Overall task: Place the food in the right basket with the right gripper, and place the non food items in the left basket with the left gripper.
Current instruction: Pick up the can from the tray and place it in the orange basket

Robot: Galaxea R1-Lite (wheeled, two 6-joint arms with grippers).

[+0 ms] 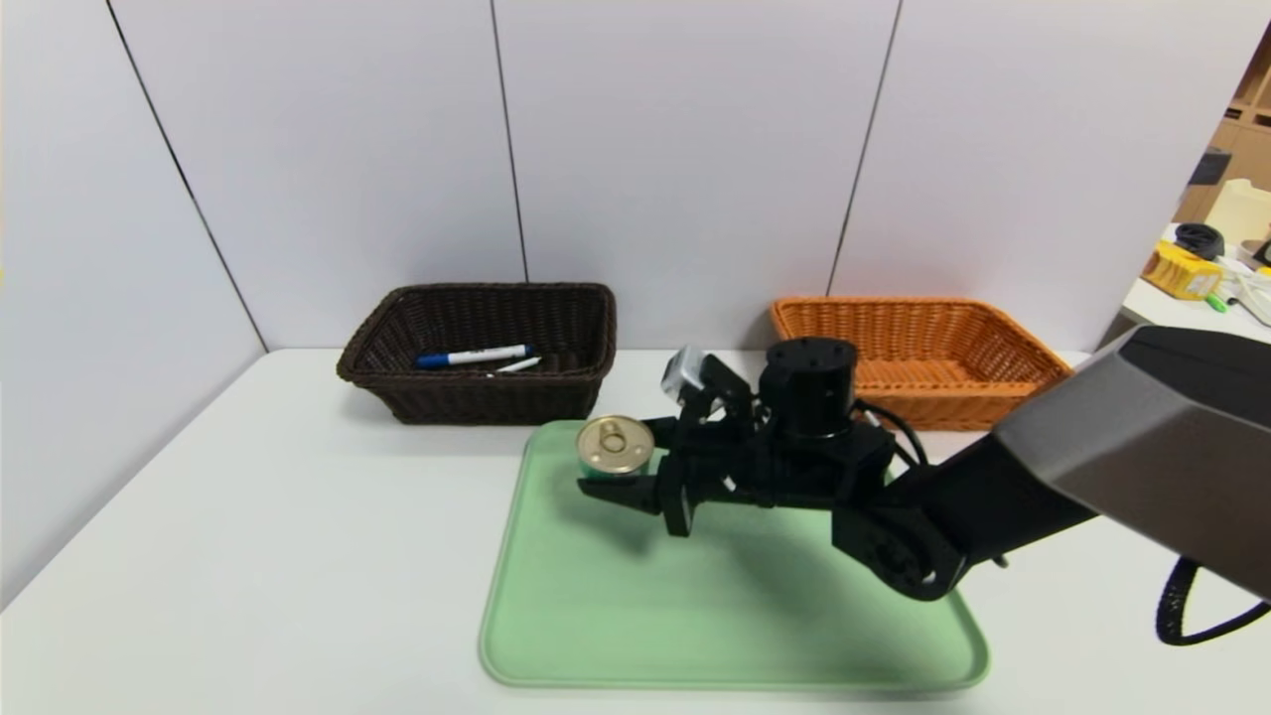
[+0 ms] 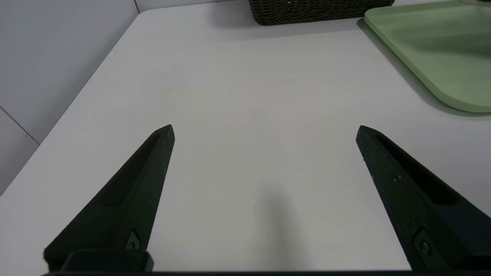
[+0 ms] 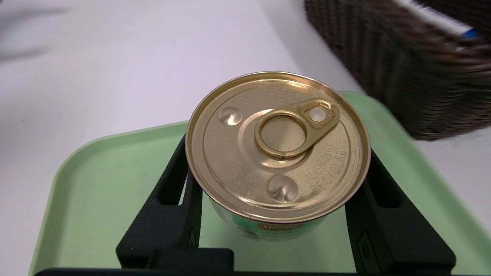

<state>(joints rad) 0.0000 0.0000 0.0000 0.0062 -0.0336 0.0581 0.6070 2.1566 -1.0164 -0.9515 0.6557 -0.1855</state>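
The food, a squat tin can (image 1: 615,447) with a gold pull-tab lid (image 3: 278,143) and a green label, hangs above the far left corner of the green tray (image 1: 695,616). My right gripper (image 1: 616,463) is shut on it, one black finger (image 3: 172,199) on each side of its body. Both non food items lie in the dark brown left basket (image 1: 477,397): a white marker with a blue cap (image 1: 475,356) and a thin white pen (image 1: 518,365). The orange right basket (image 1: 923,387) stands behind my right arm. My left gripper (image 2: 264,130) hangs open over bare table, left of the tray (image 2: 441,50).
A white table (image 1: 248,556) carries everything, with grey wall panels behind and to the left. The dark basket (image 3: 402,76) stands close behind the tray's far left corner. Shelves and clutter lie beyond the table's right end.
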